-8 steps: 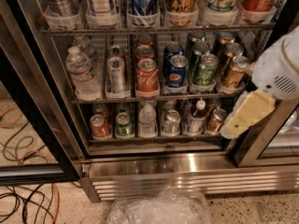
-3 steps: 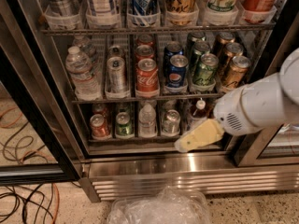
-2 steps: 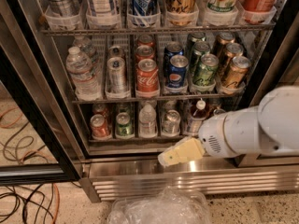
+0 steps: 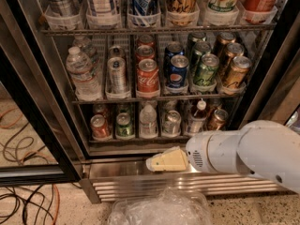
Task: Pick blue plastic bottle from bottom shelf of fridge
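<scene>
The fridge (image 4: 44, 86) stands open, with stocked wire racks. On the bottom shelf (image 4: 140, 138) the blue plastic bottle (image 4: 197, 118) stands upright in a lane right of centre, with a white cap, dark neck and pale label. My gripper (image 4: 166, 161), cream-coloured at the end of a thick white arm (image 4: 248, 151), hovers in front of the steel base below the shelf. It is lower than the bottle, to its left, and apart from it. It holds nothing that I can see.
On the bottom shelf stand a red can (image 4: 99, 126), a green can (image 4: 123, 125), a clear water bottle (image 4: 148, 121), a silver can (image 4: 171, 122) and a brown can (image 4: 217, 119). A crumpled plastic bag (image 4: 159, 210) and cables (image 4: 28, 205) lie on the floor.
My arm has swung from the right side of the fridge down and leftward. The gripper now sits lower, in front of the steel base. The bottle has not moved.
</scene>
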Available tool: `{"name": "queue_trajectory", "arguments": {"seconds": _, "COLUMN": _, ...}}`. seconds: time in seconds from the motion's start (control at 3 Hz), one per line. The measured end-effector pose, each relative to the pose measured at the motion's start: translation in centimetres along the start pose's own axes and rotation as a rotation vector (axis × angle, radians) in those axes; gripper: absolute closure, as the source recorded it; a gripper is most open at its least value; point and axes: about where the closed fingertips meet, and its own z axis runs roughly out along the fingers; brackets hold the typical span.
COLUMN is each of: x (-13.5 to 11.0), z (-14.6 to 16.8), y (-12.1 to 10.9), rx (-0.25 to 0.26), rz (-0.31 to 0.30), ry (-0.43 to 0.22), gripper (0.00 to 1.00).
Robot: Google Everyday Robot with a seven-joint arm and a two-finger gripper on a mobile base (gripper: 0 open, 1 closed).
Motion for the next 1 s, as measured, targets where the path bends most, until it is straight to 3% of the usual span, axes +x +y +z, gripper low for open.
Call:
{"name": "queue_trajectory", "arguments": {"seconds": 0.67, "x": 0.0, "z": 1.0, "y": -0.7, "rx": 0.016, "rz": 0.011, "ry": -0.022, "gripper": 0.00}}
{"name": "queue_trajectory", "arguments": {"seconds": 1.0, "x": 2.3, "z": 3.2, "y": -2.6, "rx": 0.081, "rz": 0.066, "ry": -0.028, "gripper": 0.00}}
